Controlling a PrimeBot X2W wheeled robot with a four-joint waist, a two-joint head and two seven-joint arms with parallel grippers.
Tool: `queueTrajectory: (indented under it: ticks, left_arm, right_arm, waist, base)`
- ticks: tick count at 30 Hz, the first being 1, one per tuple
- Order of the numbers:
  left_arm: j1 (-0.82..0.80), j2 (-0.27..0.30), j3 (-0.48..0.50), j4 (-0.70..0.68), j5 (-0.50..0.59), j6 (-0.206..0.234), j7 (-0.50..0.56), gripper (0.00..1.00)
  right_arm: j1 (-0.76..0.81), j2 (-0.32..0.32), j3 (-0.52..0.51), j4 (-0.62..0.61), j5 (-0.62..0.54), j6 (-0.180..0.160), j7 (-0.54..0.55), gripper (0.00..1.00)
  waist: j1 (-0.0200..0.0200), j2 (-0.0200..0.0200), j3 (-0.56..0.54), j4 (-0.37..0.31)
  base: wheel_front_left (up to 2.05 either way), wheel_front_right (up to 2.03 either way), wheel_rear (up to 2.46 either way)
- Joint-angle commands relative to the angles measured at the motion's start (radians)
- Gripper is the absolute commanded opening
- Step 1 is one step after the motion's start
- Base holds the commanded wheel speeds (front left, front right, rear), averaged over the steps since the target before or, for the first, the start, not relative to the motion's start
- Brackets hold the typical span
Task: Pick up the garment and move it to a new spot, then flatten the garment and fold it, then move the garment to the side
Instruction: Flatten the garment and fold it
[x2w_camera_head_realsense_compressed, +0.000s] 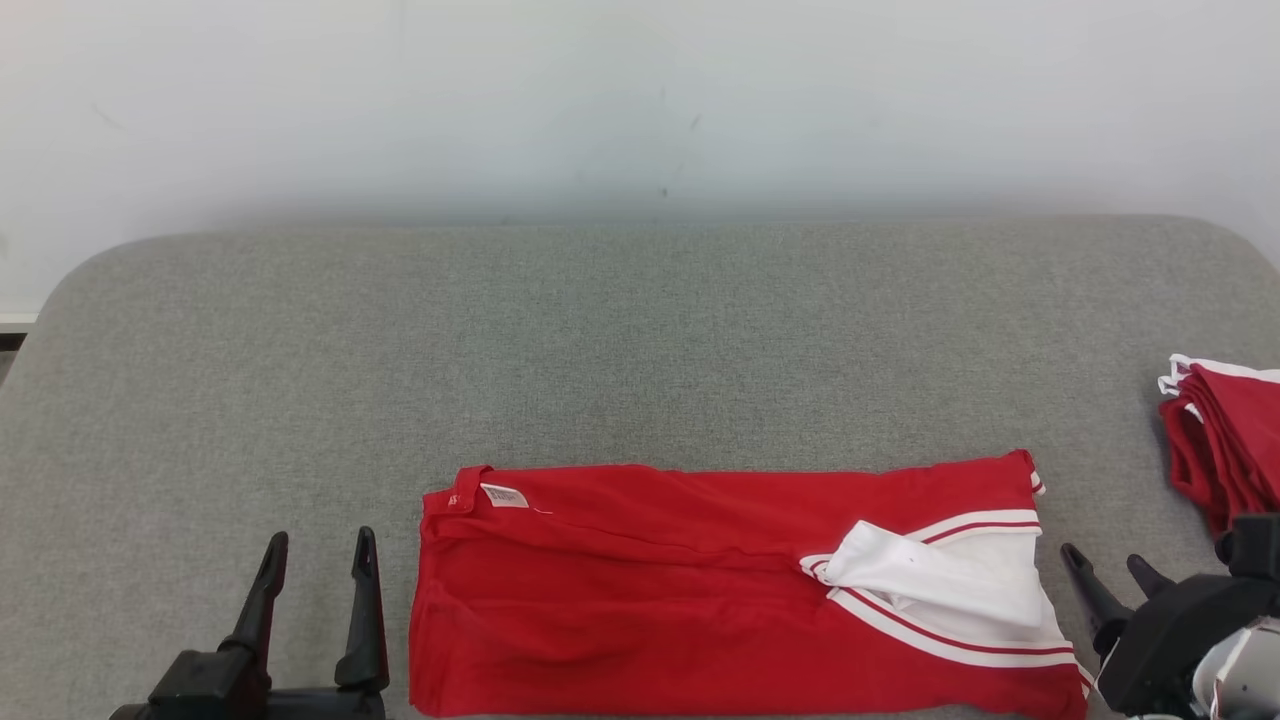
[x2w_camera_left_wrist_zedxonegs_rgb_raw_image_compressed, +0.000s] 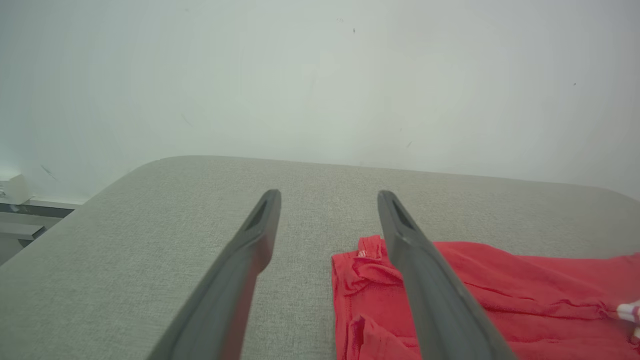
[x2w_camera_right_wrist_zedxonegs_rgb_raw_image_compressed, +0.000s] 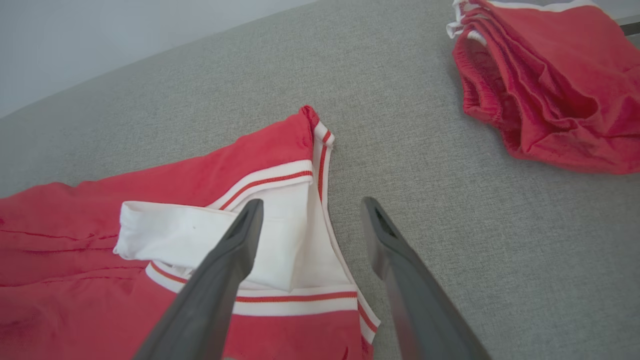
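Lower centre of grey padded fabric surface (x2w_camera_head_realsense_compressed: 600, 340): folded red cloth garment (x2w_camera_head_realsense_compressed: 700, 590) with white striped trim, lying flat. Lower left: left dark two-fingered gripper (x2w_camera_head_realsense_compressed: 321, 540), spread wide, grasping nothing, just beside garment's left edge. Lower right: right dark gripper (x2w_camera_head_realsense_compressed: 1104, 556), likewise released, beside the trim end. Right edge: second red folded pile (x2w_camera_head_realsense_compressed: 1225, 440).

Lab-like space: grey padded table (x2w_camera_head_realsense_compressed: 640, 330), plain white wall (x2w_camera_head_realsense_compressed: 640, 100).

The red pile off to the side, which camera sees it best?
The right wrist view. There the pile is close and big, so its stacked red folds and white trim are clear. The head view has the pile small at its right edge, cut off by the frame.
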Motion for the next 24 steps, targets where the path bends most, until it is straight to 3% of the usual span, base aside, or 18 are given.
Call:
queueTrajectory:
  ticks: [1, 7, 24]
  left_arm:
    - [0.023, -0.02, 0.038, -0.01, 0.031, -0.026, -0.001, 1.0]
    - [0.026, -0.07, 0.116, 0.026, 0.093, -0.093, -0.001, 1.0]
    - [-0.01, -0.112, 0.184, 0.054, 0.164, -0.155, -0.001, 1.0]
  right_arm:
    - [-0.034, 0.003, -0.014, 0.037, -0.019, -0.003, 0.002, 1.0]
    - [-0.136, -0.007, -0.003, 0.229, -0.025, -0.003, 0.04, 1.0]
    - [-0.258, -0.003, 0.081, 0.525, -0.051, -0.002, 0.021, 1.0]
  waist:
    - [0.0001, -0.0001, 0.002, 0.001]
    - [0.0001, -0.0001, 0.013, 0.014]
    - [0.0001, -0.0001, 0.051, 0.055]
  base:
    - [0.0, 0.0, 0.0]
    - [0.0, 0.0, 0.0]
    - [0.0, 0.0, 0.0]
